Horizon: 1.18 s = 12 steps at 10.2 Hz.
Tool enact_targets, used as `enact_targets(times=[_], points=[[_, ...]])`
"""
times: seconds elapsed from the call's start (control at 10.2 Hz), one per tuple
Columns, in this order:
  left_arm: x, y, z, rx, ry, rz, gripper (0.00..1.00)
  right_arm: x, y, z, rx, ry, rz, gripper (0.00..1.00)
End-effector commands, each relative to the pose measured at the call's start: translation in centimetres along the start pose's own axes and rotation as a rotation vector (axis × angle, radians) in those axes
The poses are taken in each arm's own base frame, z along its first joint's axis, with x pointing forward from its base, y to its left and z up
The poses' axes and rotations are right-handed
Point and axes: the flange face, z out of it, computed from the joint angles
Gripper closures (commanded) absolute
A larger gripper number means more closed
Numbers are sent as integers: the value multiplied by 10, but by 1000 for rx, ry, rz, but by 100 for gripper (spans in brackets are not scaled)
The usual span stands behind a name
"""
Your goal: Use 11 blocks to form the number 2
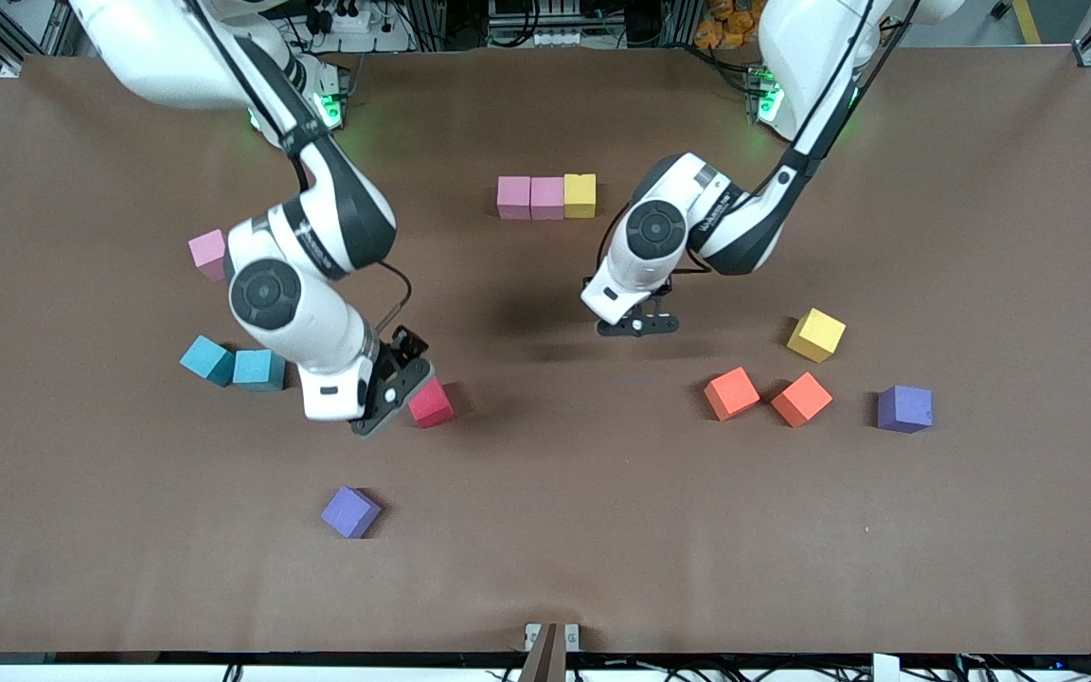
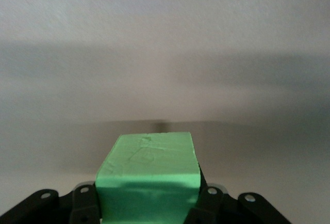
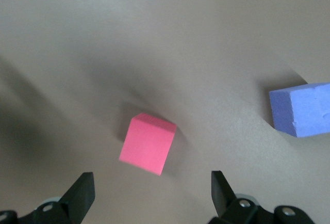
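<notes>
My left gripper (image 1: 638,323) hangs over the middle of the table, shut on a green block (image 2: 149,175); in the left wrist view its gripper (image 2: 147,199) clamps the cube from both sides. The arm hides this block in the front view. A row of two pink blocks (image 1: 530,197) and a yellow block (image 1: 581,195) lies near the robots' bases. My right gripper (image 1: 401,379) hangs open high above the table, over the area by a red block (image 1: 431,403). In the right wrist view the red block (image 3: 148,143) lies ahead of the open gripper (image 3: 152,193), not between its fingers.
Loose blocks lie about: a pink one (image 1: 207,254), two teal ones (image 1: 233,366) and a purple one (image 1: 350,511) toward the right arm's end; a yellow one (image 1: 816,334), two orange ones (image 1: 766,396) and a purple one (image 1: 904,408) toward the left arm's end.
</notes>
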Motion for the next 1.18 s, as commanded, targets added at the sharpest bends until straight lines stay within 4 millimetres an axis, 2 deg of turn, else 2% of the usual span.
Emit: enact_targets(times=[0.0, 0.29, 0.49, 0.79, 1.08], points=[[-24, 14, 0, 4, 36, -9, 87, 18, -3, 24, -55, 9, 39, 0], [-68, 31, 16, 22, 27, 10, 87, 26, -19, 52, -64, 20, 29, 0], [-102, 36, 45, -12, 58, 60, 87, 25, -25, 66, -58, 1, 31, 0], [-113, 33, 52, -14, 63, 75, 87, 17, -12, 86, -53, -25, 92, 0], [-120, 32, 49, -12, 67, 57, 88, 16, -15, 97, -42, -39, 178, 0]])
